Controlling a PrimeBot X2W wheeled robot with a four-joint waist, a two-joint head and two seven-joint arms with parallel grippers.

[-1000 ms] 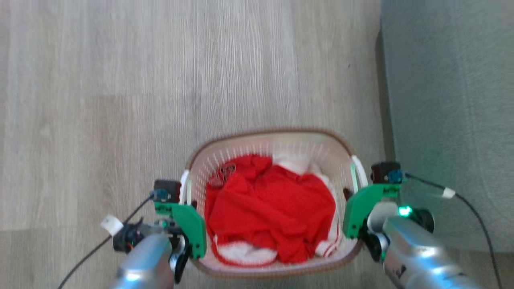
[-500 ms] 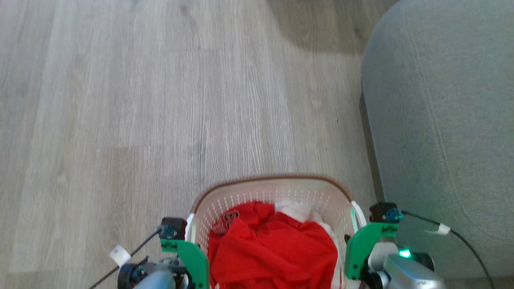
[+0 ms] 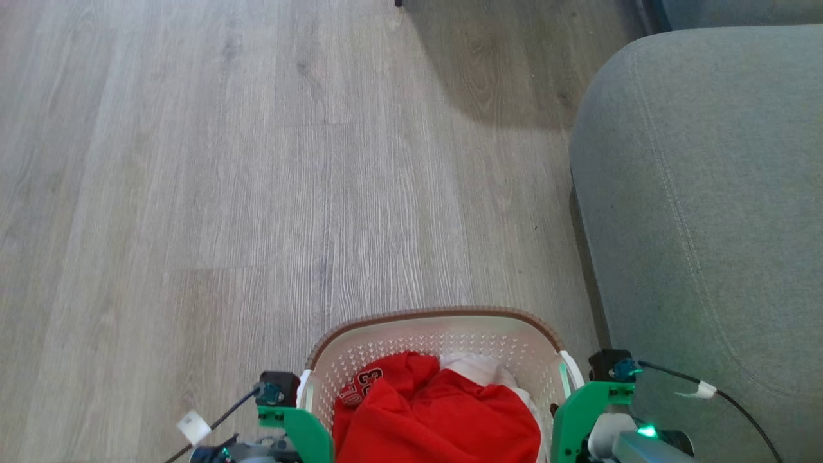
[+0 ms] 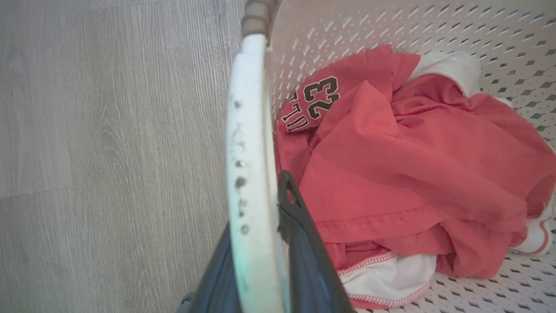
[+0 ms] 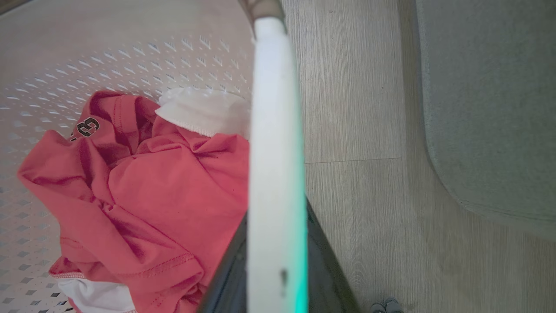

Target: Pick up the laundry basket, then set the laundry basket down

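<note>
The laundry basket (image 3: 443,316), cream-white and perforated with a brown rim, sits at the bottom centre of the head view between my arms. Red and white clothes (image 3: 443,418) lie inside it. In the left wrist view my left gripper (image 4: 258,204) is shut on the basket's white left handle (image 4: 247,108). My right gripper (image 5: 276,226) is shut on the white right handle (image 5: 273,87). The green wrist mounts flank the basket at its left (image 3: 302,431) and right (image 3: 578,411) sides. Whether the basket's bottom touches the floor is hidden.
A grey sofa (image 3: 707,193) stands close on the right, its edge just beyond my right arm, and it also appears in the right wrist view (image 5: 491,95). Pale wood floor (image 3: 257,193) stretches ahead and to the left.
The whole head picture has shifted, so the camera moved: basket and arms now lie lower in it and more floor and sofa show. Both grips hold as before.
</note>
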